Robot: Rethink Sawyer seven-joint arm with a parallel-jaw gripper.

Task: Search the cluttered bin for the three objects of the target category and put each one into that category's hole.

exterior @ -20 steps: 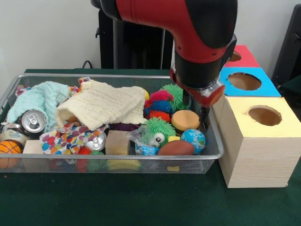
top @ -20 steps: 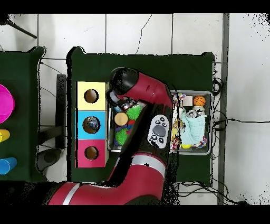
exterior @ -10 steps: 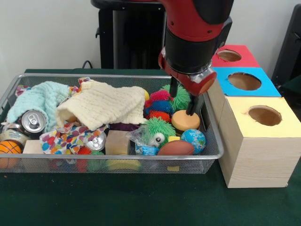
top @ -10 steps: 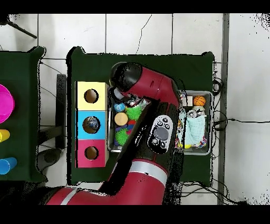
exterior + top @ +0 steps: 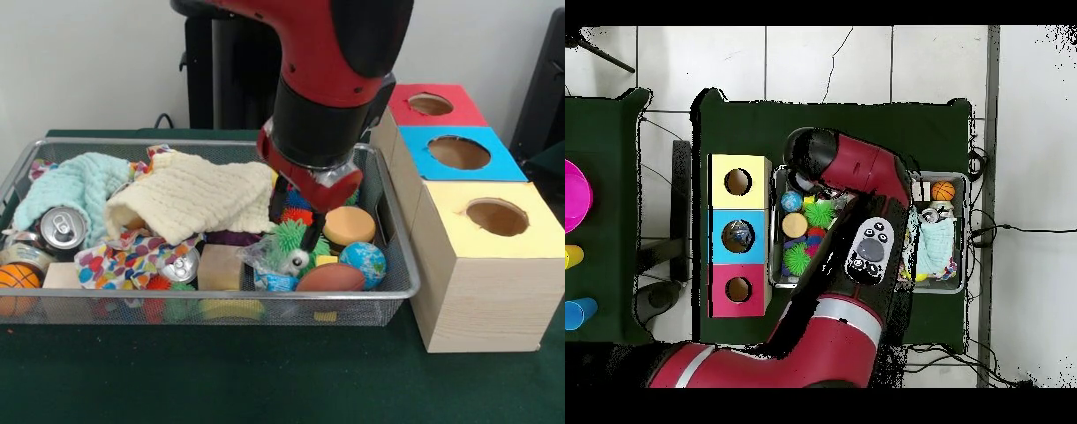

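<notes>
Wire mesh bin (image 5: 395,291) on dark green table (image 5: 265,380), packed full. Left end, front view: teal cloth (image 5: 66,185), soda can (image 5: 62,228) lying with its top facing out, mini basketball (image 5: 18,276) in the near corner. A second can (image 5: 181,263) lies nearer the middle, by a colourful patterned cloth (image 5: 115,261). A cream knit cloth (image 5: 194,199) is draped over the middle. A tan wooden block (image 5: 219,265) sits at the near wall.

Right end holds the toys: green spiky ball with an eye (image 5: 291,247), orange foam disc (image 5: 349,225), globe ball (image 5: 363,262), brown mini football (image 5: 329,277), and multicoloured spiky balls (image 5: 296,208) half hidden behind the arm. Target category not stated, so cannot tell which three count.

Gripper (image 5: 296,225) hangs low over the right part of the bin, its tips at the spiky balls; one dark finger (image 5: 310,237) is just at the green spiky ball (contact unclear). Fingers look spread apart, nothing held.

Beside the bin's right end is a row of three wooden boxes, each with one round hole on top: yellow box (image 5: 481,265) nearest, blue box (image 5: 459,155) in the middle, red box (image 5: 433,106) farthest. In the overhead view the blue box's hole (image 5: 738,236) shows something inside (too small to identify).
</notes>
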